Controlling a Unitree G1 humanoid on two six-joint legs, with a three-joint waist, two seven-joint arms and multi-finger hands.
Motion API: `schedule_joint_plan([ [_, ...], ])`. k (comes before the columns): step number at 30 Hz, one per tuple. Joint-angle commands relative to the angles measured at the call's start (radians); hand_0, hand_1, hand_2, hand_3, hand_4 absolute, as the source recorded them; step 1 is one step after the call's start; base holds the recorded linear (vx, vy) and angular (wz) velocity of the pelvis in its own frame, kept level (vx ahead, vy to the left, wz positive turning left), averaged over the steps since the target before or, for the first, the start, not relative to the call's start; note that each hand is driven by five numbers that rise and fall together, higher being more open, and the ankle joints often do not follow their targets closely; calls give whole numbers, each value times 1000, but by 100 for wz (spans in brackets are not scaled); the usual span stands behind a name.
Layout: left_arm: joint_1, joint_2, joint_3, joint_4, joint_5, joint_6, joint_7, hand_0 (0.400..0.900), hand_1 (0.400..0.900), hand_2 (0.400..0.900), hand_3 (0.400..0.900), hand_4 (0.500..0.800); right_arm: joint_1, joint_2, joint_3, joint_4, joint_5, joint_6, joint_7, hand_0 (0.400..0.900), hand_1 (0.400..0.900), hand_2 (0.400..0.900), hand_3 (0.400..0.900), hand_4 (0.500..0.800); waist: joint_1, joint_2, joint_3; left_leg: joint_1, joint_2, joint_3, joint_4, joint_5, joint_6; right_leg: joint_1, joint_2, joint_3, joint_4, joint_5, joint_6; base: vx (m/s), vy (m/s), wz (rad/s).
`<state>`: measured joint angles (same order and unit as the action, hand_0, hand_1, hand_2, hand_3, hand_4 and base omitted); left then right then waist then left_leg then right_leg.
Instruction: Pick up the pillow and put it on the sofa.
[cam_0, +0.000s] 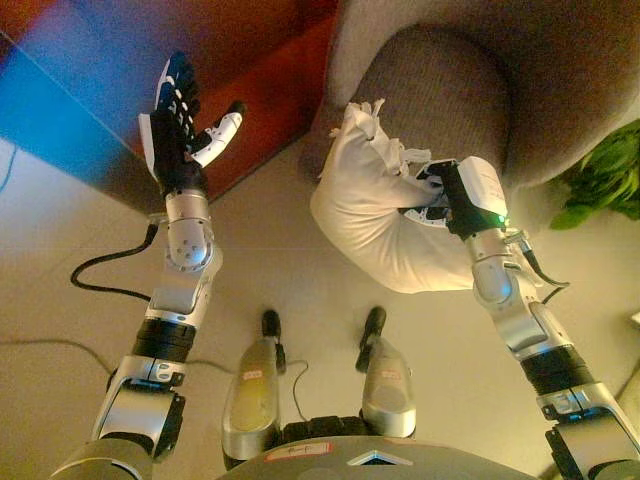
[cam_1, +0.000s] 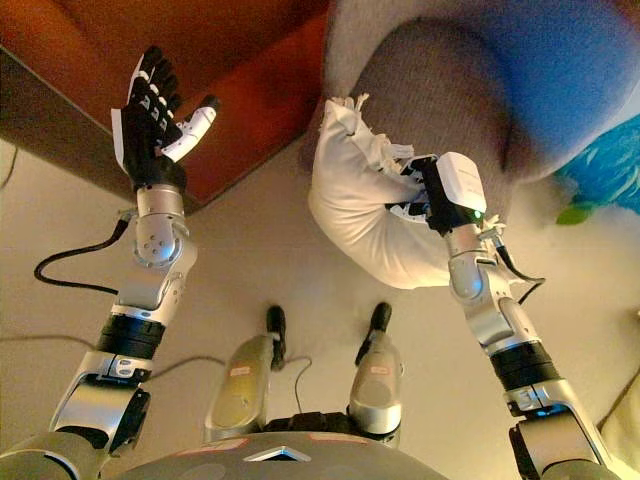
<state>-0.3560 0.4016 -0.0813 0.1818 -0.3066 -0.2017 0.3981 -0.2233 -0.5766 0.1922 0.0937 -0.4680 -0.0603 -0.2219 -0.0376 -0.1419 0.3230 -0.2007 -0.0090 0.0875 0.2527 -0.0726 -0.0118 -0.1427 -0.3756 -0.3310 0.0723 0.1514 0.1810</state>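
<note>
Gripping the white pillow (cam_0: 375, 205), the right hand (cam_0: 440, 197) has its dark fingers curled into the bunched cloth on the pillow's right flank, so the pillow hangs clear of the pale floor (cam_0: 60, 400) rather than lying on it. Seen from that hand, most of the pillow spreads toward nine o'clock, and its long axis runs roughly from eleven o'clock, where a knotted corner points up against the sofa, down to five o'clock, where the rounded bottom bulges near the right forearm. The grey sofa (cam_0: 440, 90) lies at about twelve o'clock from the hand, its rounded seat cushion just beyond the pillow's upper edge and partly overlapped by it in both views; whether cloth and upholstery touch cannot be told. The left hand (cam_0: 180, 115) is well apart at nine o'clock, raised in front of a reddish-brown wooden cabinet (cam_0: 260, 90), fingers straight and spread, holding nothing. The right hand is plainly the nearer one and already carries the load, so the move ahead looks like a push toward twelve o'clock onto the seat. A green plant (cam_0: 605, 180) stands at three o'clock, beside the sofa's flank
</note>
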Motion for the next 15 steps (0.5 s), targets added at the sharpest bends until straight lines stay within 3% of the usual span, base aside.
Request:
schedule_joint_plan([
  [1, 36, 6, 44, -78, 51, -88, -43, 900, 900, 900, 900, 800, -112, -62, -143, -146, 66, -152, -56, 400, 400, 400, 400, 500, 13, 14, -212, 175, 3, -8, -242, 16, -15, 74, -51, 1, -47, 196, 81, 77, 56, -5],
  [9, 12, 28, 9, -10, -8, -71, -105, 900, 900, 900, 900, 800, -222, -65, -132, 8, 321, -159, -12, 400, 400, 400, 400, 500, 52, -29, -270, 239, 39, 7, -278, 24, -30, 117, -17, -11, -83, 150, 81, 83, -37, -2],
  [13, -74, 44, -45, 120, -78, -68, -118, 900, 900, 900, 900, 800, -419, -115, -6, 262, 462, -142, -1, 400, 400, 400, 400, 500, 71, -37, -268, 246, 64, 5, -278, 31, -47, 133, 5, -19, -86, 106, 74, 56, -74, 8],
  [15, -152, 49, -108, 209, -117, -69, -131, 900, 900, 900, 900, 800, -576, -146, 94, 430, 509, -130, 3, 400, 400, 400, 400, 500, 76, -40, -264, 239, 83, 3, -280, 42, -60, 132, 21, -20, -91, 88, 68, 32, -106, 9],
])
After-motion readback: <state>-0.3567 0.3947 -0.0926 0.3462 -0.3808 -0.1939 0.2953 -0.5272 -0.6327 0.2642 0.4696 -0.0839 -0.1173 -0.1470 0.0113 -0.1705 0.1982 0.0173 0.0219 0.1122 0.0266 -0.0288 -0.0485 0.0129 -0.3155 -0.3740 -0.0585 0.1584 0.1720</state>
